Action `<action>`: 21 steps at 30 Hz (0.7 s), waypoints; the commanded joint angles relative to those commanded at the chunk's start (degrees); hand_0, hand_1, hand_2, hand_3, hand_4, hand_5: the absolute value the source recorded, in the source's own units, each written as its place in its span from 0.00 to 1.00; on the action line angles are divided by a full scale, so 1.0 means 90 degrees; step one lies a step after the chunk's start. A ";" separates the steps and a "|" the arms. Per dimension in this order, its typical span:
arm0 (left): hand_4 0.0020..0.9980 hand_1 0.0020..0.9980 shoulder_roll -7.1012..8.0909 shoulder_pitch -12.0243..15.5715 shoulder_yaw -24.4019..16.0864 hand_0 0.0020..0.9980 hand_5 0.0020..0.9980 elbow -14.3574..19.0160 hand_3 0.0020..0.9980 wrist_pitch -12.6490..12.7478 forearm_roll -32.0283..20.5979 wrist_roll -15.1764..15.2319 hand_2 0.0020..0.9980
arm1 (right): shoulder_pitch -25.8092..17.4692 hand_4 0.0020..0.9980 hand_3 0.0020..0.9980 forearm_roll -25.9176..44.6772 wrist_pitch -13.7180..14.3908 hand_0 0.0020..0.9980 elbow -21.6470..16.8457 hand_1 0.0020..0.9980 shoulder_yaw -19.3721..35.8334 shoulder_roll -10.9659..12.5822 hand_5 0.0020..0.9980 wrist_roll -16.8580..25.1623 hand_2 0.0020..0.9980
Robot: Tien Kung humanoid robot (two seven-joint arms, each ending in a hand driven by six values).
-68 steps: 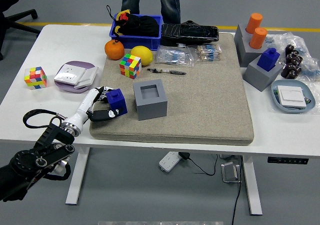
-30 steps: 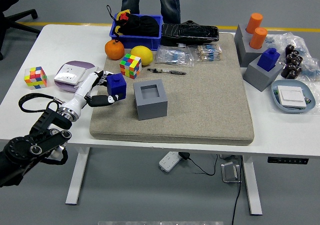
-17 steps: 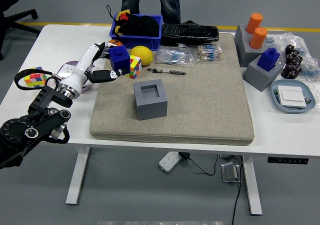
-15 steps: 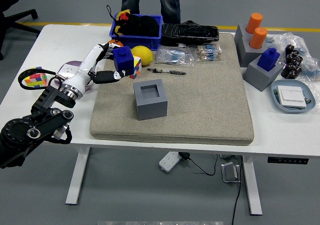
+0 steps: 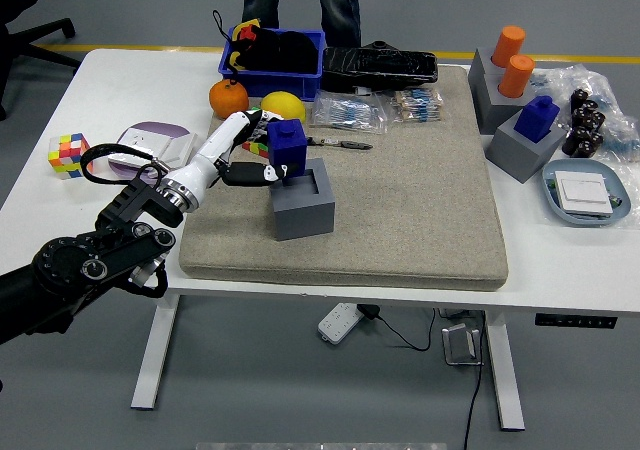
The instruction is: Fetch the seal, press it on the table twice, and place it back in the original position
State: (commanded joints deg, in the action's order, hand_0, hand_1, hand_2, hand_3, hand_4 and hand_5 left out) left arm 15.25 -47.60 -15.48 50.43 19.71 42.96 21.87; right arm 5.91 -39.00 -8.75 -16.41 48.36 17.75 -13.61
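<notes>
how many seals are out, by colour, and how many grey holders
blue seals: 2, one in the left hand at, one at
orange seals: 2, at and
grey holders: 3, at and
total: 7

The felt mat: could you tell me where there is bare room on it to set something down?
The mat's right half is bare, between the grey holder block and its right edge, and so is the front strip below the block. The far edge is crowded with packets and a pen. The left hand with the blue seal occupies the left side.
</notes>
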 joint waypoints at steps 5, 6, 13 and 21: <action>0.67 0.52 -0.0090 -0.0002 0.0121 0.62 0.00 -0.0074 0.58 -0.0012 -0.0188 0.0008 0.47 | -0.0005 0.80 0.74 0.0009 -0.0002 0.87 0.0002 0.78 -0.0012 -0.0004 0.57 -0.0001 0.74; 0.67 0.52 -0.0109 -0.0002 0.0143 0.62 0.00 -0.0092 0.58 -0.0011 -0.0205 0.0010 0.47 | -0.0006 0.80 0.74 0.0012 -0.0001 0.87 0.0003 0.78 -0.0014 -0.0003 0.57 0.0000 0.74; 0.67 0.52 -0.0229 -0.0012 0.0275 0.62 0.00 -0.0152 0.58 -0.0009 -0.0316 0.0028 0.47 | 0.0000 0.80 0.74 0.0016 0.0000 0.87 -0.0003 0.78 -0.0041 0.0007 0.57 0.0003 0.74; 0.68 0.52 -0.0293 -0.0059 0.0380 0.62 0.00 -0.0172 0.59 0.0002 -0.0356 0.0036 0.47 | 0.0006 0.80 0.74 0.0021 -0.0004 0.87 0.0001 0.78 -0.0062 0.0001 0.57 0.0004 0.74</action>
State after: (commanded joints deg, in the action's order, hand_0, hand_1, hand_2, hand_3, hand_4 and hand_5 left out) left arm 12.62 -48.13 -12.06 48.89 19.73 39.75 22.19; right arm 5.96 -38.81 -8.78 -16.40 47.81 17.76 -13.58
